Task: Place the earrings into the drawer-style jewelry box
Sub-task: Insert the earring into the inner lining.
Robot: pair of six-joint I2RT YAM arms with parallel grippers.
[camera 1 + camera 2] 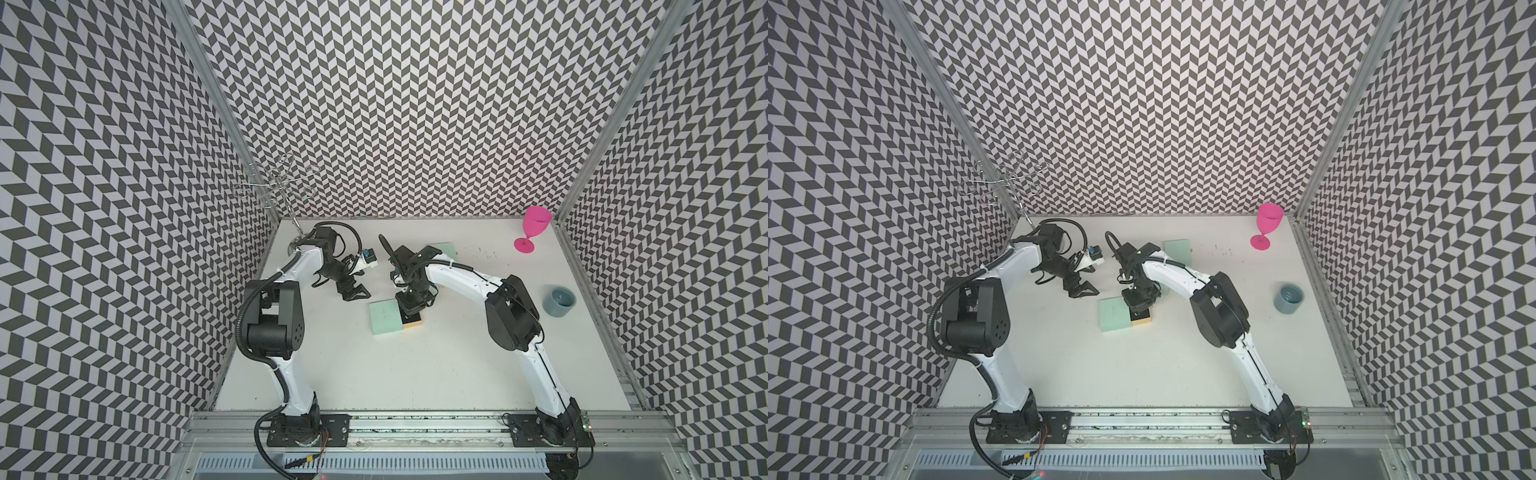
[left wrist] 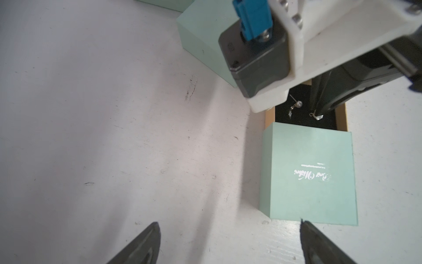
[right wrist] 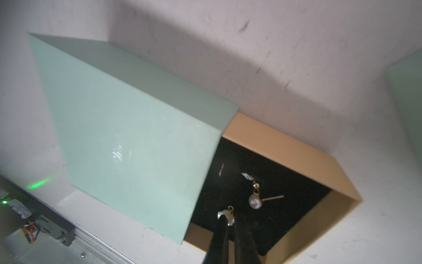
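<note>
The right gripper (image 3: 226, 222), clenched on a small silvery earring (image 3: 225, 214), hangs over the black-lined tan drawer (image 3: 296, 157) of the mint-green jewelry box (image 3: 137, 128), where a pearl stud earring (image 3: 255, 201) lies at the gripper's one o'clock; the left gripper (image 1: 357, 296) is released.

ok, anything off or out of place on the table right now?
Nothing stands out. The drawer sits partway out of its mint-green sleeve, one pearl earring lies loose on the black lining, and the right jaws pinch a second earring over it. Only faint scuffs on the table.
</note>
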